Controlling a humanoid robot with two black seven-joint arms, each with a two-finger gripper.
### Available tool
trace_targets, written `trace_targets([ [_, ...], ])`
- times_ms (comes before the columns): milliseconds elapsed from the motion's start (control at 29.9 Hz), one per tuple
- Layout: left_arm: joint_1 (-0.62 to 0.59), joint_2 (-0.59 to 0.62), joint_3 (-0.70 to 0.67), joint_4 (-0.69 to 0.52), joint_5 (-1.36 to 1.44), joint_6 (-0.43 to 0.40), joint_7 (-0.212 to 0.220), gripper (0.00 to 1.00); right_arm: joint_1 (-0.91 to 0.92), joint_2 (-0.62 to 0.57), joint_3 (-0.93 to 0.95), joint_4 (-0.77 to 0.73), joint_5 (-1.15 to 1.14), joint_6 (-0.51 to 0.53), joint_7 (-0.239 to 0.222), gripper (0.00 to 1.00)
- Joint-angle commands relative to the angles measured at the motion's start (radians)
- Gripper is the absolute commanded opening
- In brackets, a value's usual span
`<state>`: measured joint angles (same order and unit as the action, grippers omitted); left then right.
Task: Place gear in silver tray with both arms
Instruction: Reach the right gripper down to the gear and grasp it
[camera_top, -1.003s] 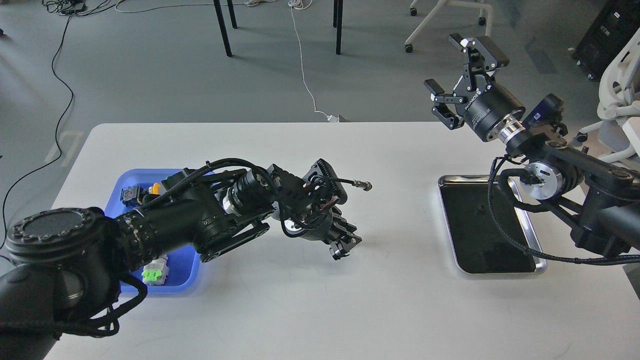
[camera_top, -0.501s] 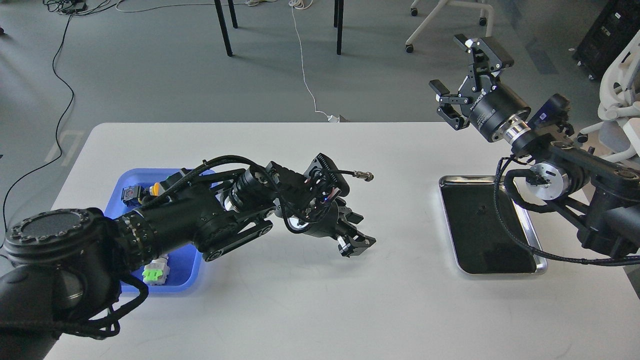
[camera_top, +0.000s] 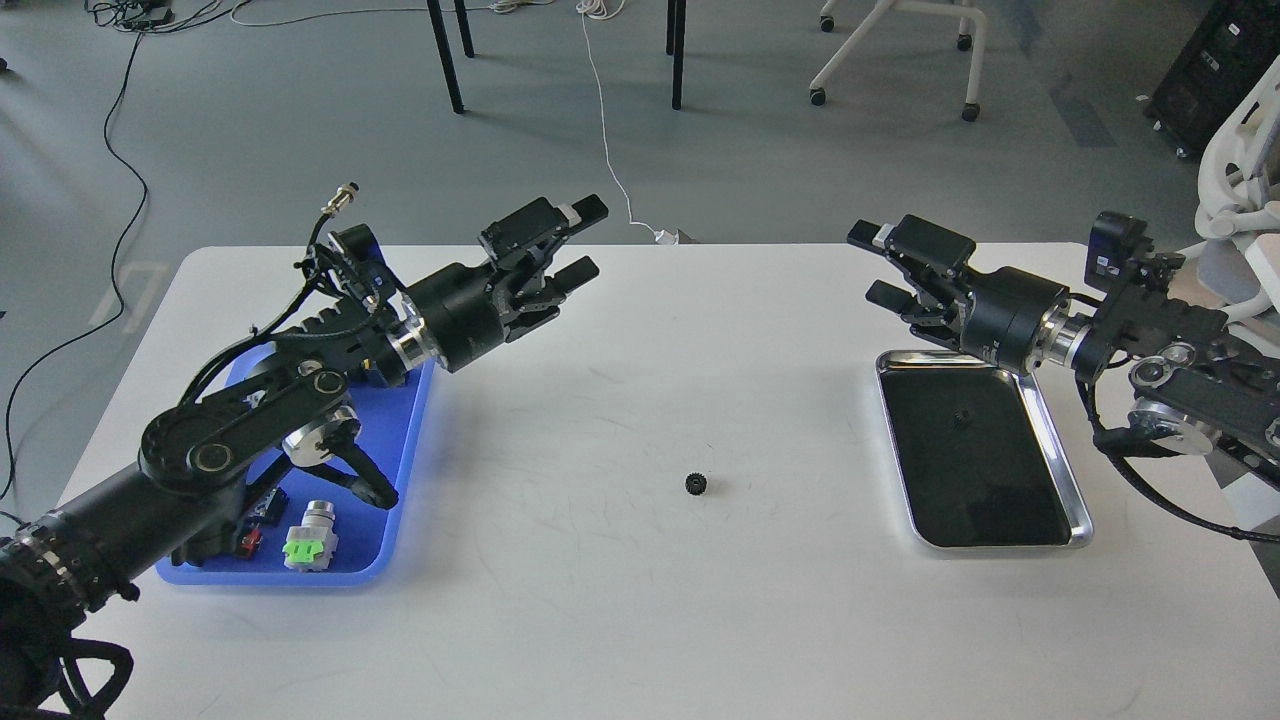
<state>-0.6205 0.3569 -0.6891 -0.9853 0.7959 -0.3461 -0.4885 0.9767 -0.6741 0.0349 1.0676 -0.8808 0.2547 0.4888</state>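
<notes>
Looking down at the white table (camera_top: 620, 600), you'll find the small black gear (camera_top: 697, 484) lying alone on the bare surface near the middle, well apart from both grippers and short of the silver tray (camera_top: 1075, 500) on the right. A tiny dark speck shows on the tray's mirror-like bottom; what it is you cannot tell. Your left gripper (camera_top: 575, 240) hangs above the table's far left part, its jaws parted and holding nothing, beside the blue tray (camera_top: 415, 430) of small parts. Your right gripper (camera_top: 870, 265) sits just beyond the silver tray's far edge, jaws likewise spread and empty.
</notes>
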Motion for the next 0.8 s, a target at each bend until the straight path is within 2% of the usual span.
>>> trace_targets([
  [0,0.099,0.002,-0.16,-0.003,-0.024,0.006,0.0,0.98,0.1,0.024,-0.157,0.002,-0.274,-0.002,0.0,0.99],
  [134,0.131,0.005,-0.245,-0.003,-0.116,0.004,0.0,0.98,0.267,0.118,-0.383,-0.002,-0.368,-0.002,0.0,0.99],
  [301,0.14,0.01,-0.268,-0.003,-0.187,-0.002,0.0,0.98,0.396,0.295,-0.538,-0.014,-0.371,-0.018,0.0,0.99],
  [435,0.143,0.008,-0.294,-0.006,-0.192,-0.005,0.0,0.98,0.421,0.43,-0.651,-0.066,-0.411,-0.093,0.0,0.97],
  [602,0.165,0.017,-0.294,-0.044,-0.19,-0.004,0.0,0.98,0.422,0.539,-0.777,-0.115,-0.451,-0.219,0.0,0.94],
  [769,0.17,0.017,-0.294,-0.05,-0.19,-0.002,0.0,0.98,0.422,0.582,-0.799,-0.12,-0.451,-0.238,0.0,0.87],
])
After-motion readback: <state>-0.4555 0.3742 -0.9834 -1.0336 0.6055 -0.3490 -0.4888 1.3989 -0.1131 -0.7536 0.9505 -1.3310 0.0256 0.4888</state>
